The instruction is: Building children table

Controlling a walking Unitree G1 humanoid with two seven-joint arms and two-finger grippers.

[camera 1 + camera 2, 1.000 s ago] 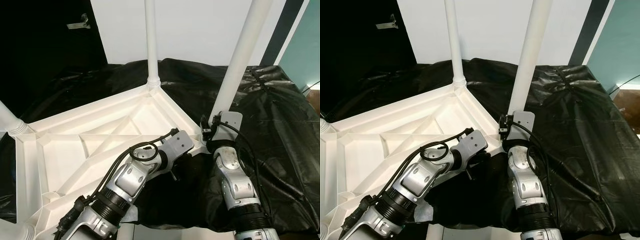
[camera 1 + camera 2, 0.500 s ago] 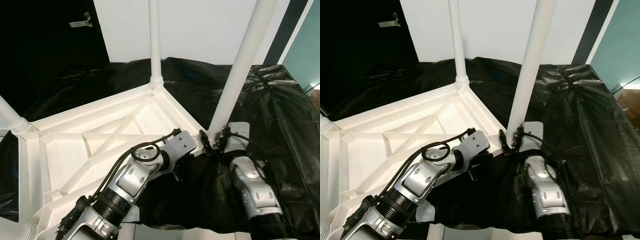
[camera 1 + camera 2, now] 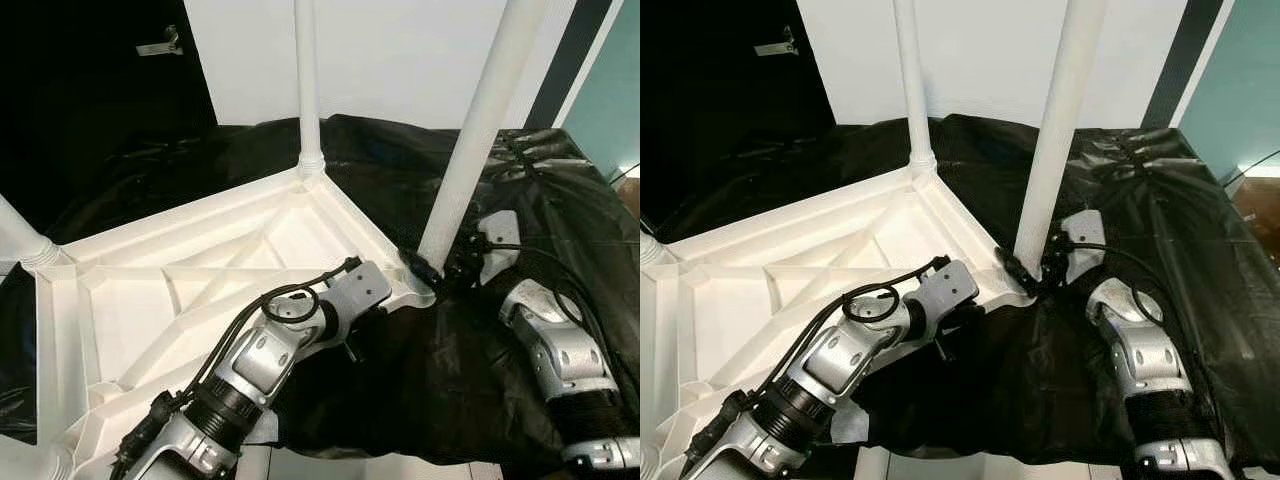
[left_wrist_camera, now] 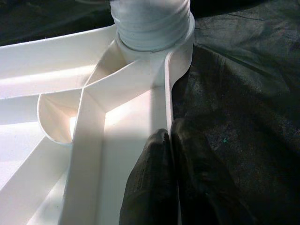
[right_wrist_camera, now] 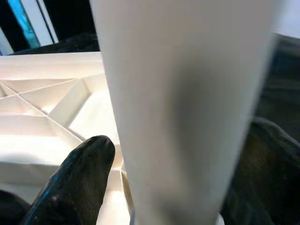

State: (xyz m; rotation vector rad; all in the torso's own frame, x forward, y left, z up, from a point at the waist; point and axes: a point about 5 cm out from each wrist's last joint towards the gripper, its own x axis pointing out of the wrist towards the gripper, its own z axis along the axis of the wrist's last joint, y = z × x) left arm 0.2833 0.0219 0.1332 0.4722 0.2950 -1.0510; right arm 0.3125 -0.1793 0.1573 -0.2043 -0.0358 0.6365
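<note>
A white plastic children's table (image 3: 200,280) lies upside down on a black sheet, its legs pointing up. My left gripper (image 4: 169,136) is shut on the thin rim wall of the table close to the near right corner, one finger (image 4: 150,178) inside the rim and one outside. At that corner stands a thick white leg (image 3: 475,130) in its ribbed socket (image 4: 152,23). Low on this leg my right gripper (image 3: 440,270) closes from the right, and the leg (image 5: 183,93) sits between its two black fingers (image 5: 84,173). Another leg (image 3: 307,80) rises at the far corner.
A third leg (image 3: 20,240) stands at the left corner. The crumpled black sheet (image 3: 560,200) covers the surface to the right and behind. A dark doorway (image 3: 100,80) lies at the back left, a teal wall (image 3: 620,90) at the right.
My right arm has swung from in front of the near right leg round to its right side, the wrist turning about the leg. The left arm has stayed on the rim.
</note>
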